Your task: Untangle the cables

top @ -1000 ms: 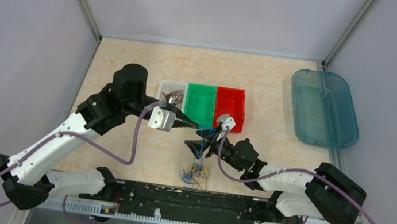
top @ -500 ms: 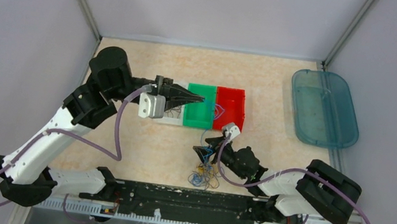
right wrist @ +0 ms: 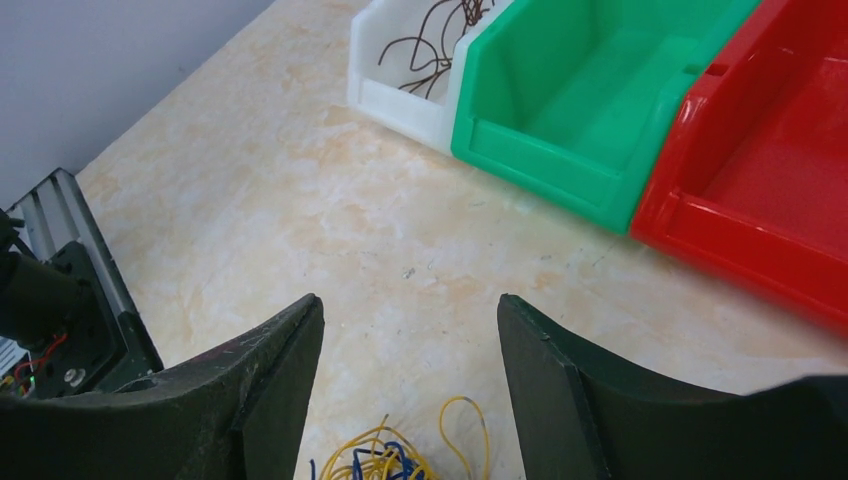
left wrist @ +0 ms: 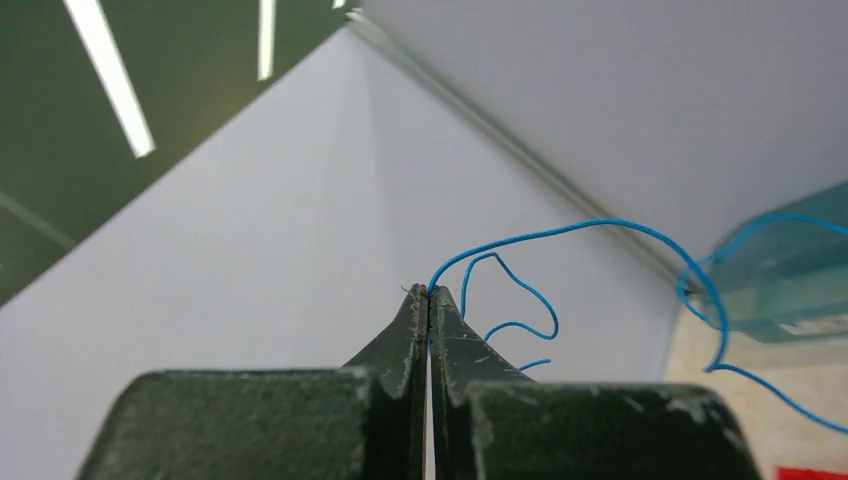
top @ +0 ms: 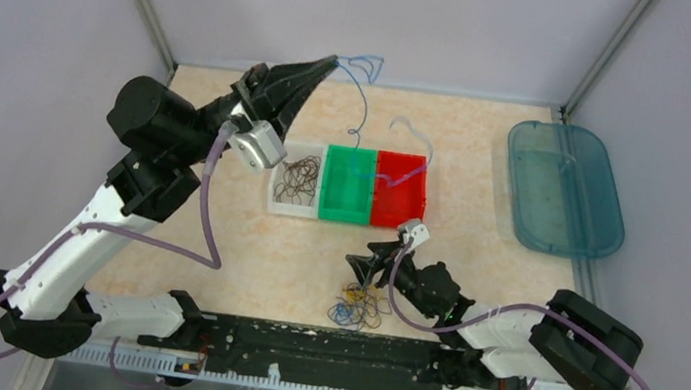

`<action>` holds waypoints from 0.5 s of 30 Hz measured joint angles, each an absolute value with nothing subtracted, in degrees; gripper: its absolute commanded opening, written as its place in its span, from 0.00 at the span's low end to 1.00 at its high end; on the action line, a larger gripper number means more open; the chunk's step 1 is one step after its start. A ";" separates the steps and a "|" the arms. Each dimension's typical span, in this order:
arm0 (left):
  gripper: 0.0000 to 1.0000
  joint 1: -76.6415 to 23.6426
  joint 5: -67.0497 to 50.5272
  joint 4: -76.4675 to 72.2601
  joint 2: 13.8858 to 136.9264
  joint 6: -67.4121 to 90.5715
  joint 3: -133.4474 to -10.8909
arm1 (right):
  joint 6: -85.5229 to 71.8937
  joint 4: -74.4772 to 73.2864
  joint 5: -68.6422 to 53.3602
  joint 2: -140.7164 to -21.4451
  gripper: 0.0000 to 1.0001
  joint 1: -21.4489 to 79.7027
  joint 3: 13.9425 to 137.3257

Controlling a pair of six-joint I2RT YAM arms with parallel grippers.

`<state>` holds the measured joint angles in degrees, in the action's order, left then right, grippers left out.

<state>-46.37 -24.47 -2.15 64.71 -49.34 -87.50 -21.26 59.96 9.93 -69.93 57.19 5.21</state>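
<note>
My left gripper [top: 335,60] is raised high near the back wall and shut on one end of a blue cable [top: 364,117]. The cable hangs down in curls over the green bin [top: 347,184] and red bin [top: 400,188]. In the left wrist view the blue cable [left wrist: 560,232] sticks out of the closed fingertips [left wrist: 429,292]. A small bundle of yellow and blue cables [top: 357,306] lies on the table near the front. My right gripper [top: 361,265] is open and empty just above and behind that bundle [right wrist: 400,458]. Dark brown cables [top: 300,175] lie in the white bin [top: 278,192].
A teal lidded tray [top: 564,187] lies at the back right. The three bins stand side by side at the table's middle, also shown in the right wrist view with the green bin [right wrist: 590,90] in the centre. Grey walls enclose the back and sides.
My left gripper has lifted up and back from over the bins, drawing the blue cable out of the bundle. My right gripper has stayed open and dropped toward the bundle.
</note>
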 measured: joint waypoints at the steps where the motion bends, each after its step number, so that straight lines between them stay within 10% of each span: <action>1: 0.00 -46.39 -22.06 -4.84 64.79 -50.02 -87.50 | -21.26 59.66 10.17 -69.04 0.65 57.19 5.21; 15: 0.00 -46.37 -14.55 -6.87 64.79 -44.14 -87.07 | -20.03 47.48 14.55 -53.23 0.68 57.19 7.49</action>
<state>-46.37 -14.55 -6.87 64.79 -44.14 -87.07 -20.03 47.48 14.55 -53.23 57.19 7.49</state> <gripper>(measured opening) 0.005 0.675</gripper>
